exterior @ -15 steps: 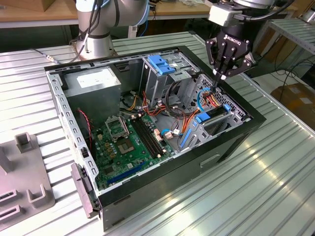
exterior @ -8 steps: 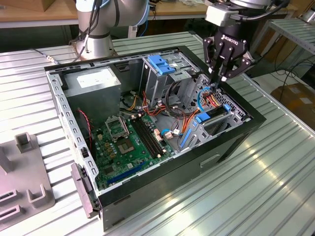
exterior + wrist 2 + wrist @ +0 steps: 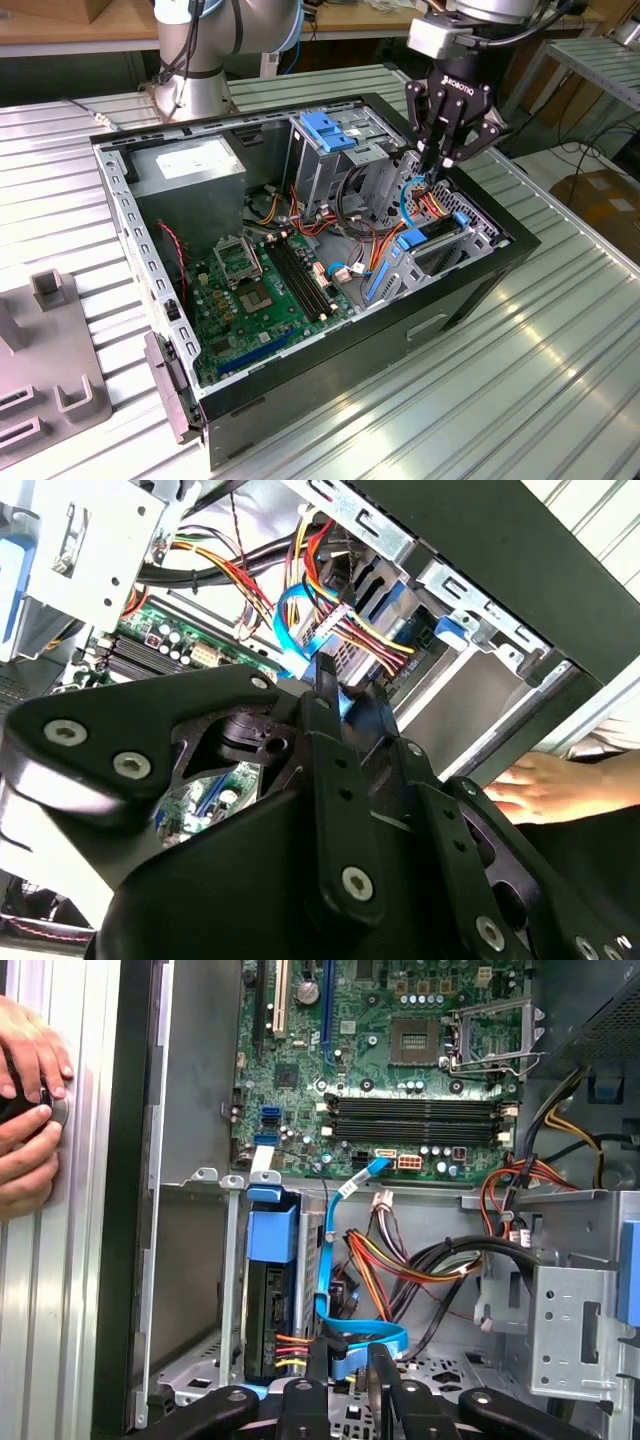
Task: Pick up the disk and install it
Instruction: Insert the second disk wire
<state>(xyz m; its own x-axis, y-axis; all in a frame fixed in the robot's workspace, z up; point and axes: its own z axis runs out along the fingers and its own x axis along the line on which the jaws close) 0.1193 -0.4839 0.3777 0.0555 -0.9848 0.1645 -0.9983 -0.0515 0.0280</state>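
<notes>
Disk (image 3: 268, 1310) is already down in the case, standing on edge in the low bay at the front corner, a blue plastic rail along its side and thin wires plugged into its end. I'd judge it dense, rigid and easily hurt by a knock, so the hold belongs on the metal side edges or the rails, never on the circuit face or the plug. Now big to small: the ribbed metal bench (image 3: 500, 400) carries the open black case (image 3: 400, 330), sheet steel with sharp folded lips. Inside sits the grey box of the supply (image 3: 190, 165), then the green board (image 3: 260, 290), flat and crowded with slots. Next, the tall perforated cage (image 3: 345, 165) with its blue latch (image 3: 325, 130). The black gripper (image 3: 432, 168) hangs low over the bay, right in the loose wire bundle, with a soft, looping blue cable (image 3: 335, 1220) at its tip; whether the jaws are clenched or released, I cannot tell. In the first wrist view a hand (image 3: 25, 1110) rests on the bench just outside the case wall.
</notes>
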